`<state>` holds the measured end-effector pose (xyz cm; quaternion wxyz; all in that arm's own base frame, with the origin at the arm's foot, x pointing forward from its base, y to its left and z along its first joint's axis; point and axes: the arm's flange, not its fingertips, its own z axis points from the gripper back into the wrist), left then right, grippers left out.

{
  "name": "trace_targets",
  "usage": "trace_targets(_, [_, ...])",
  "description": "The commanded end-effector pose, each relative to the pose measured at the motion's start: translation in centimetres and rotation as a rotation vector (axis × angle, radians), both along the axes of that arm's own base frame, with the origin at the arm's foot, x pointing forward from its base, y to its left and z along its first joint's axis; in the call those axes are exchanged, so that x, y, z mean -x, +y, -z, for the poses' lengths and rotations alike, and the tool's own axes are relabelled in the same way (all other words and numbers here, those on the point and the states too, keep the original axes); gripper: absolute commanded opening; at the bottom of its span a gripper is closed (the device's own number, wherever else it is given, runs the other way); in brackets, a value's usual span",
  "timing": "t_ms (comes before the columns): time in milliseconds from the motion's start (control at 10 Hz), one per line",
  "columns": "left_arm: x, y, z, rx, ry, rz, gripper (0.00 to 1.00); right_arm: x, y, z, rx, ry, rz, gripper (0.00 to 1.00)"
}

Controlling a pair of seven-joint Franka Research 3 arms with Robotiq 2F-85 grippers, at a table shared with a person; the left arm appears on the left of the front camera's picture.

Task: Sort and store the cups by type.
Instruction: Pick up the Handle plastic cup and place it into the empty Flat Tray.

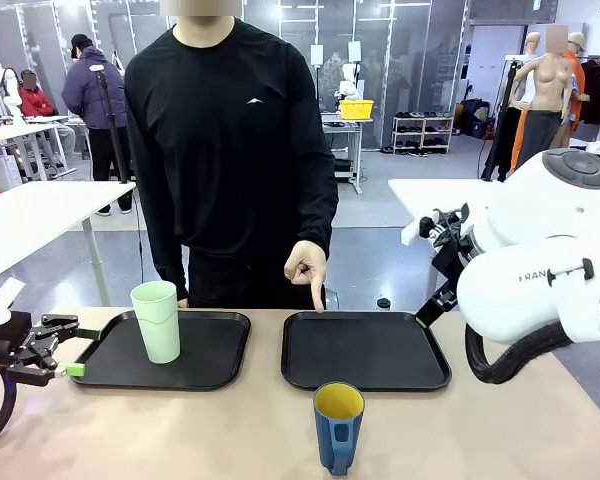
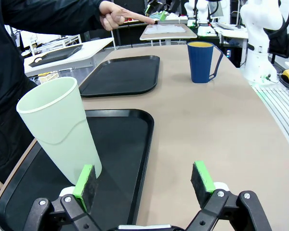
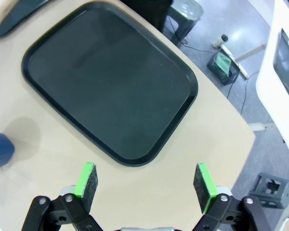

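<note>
A tall mint-green tumbler (image 1: pixel 157 320) stands upright on the left black tray (image 1: pixel 215 360). In front of the right black tray (image 1: pixel 365 350), a dark blue mug (image 1: pixel 338 425) with a yellow inside rests on the bare table. My left gripper (image 1: pixel 78 347) hovers open at the left tray's left edge. In the left wrist view the tumbler (image 2: pixel 62 130) stands just beyond the left finger (image 2: pixel 85 180), and the mug (image 2: pixel 202 62) is far off. My right gripper (image 3: pixel 147 180) hangs open above the table, near a corner of the right tray (image 3: pixel 111 82), with nothing between its pads.
A person in black stands at the far side, one hand (image 1: pixel 307 268) pointing a finger down at the right tray's far edge. My right arm (image 1: pixel 540 260) bulks over the table's right end. Bare tabletop lies around the mug.
</note>
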<state>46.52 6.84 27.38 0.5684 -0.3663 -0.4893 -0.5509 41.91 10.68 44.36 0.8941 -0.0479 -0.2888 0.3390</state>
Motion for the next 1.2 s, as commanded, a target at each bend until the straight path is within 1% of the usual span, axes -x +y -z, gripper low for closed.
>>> trace_targets(0, [-0.5,0.0,0.0,-0.007,0.0,0.002,1.0,2.2,-0.3,0.2,0.08,0.008,-0.143,1.0])
trace_targets(100, [-0.5,0.0,0.0,-0.007,0.0,0.002,1.0,3.3,-0.3,0.4,0.077,0.03,-0.202,1.0])
trace_targets(300, [-0.5,0.0,0.0,-0.007,0.0,0.002,1.0,5.6,-0.4,1.2,0.145,0.073,-0.296,1.0])
trace_targets(400, [-0.5,0.0,0.0,-0.007,0.0,0.002,1.0,6.5,-0.3,1.6,0.175,0.096,-0.315,1.0])
trace_targets(500, [-0.5,0.0,0.0,-0.007,0.0,0.002,1.0,6.8,-0.4,1.7,0.187,0.108,-0.316,1.0])
trace_targets(600, [-0.5,0.0,0.0,-0.007,0.0,0.002,1.0,6.8,-0.5,1.5,0.201,0.115,-0.283,1.0])
trace_targets(700, [-0.5,0.0,0.0,-0.007,0.0,0.002,1.0,2.4,1.9,-0.1,0.172,0.098,-0.289,1.0])
trace_targets(1000, [-0.5,0.0,0.0,-0.007,0.0,0.002,1.0,2.4,1.9,-0.1,0.172,0.098,-0.289,1.0])
trace_targets(1100, [-0.5,0.0,0.0,-0.007,0.0,0.002,1.0,2.7,1.6,-0.4,0.18,0.11,-0.29,1.0])
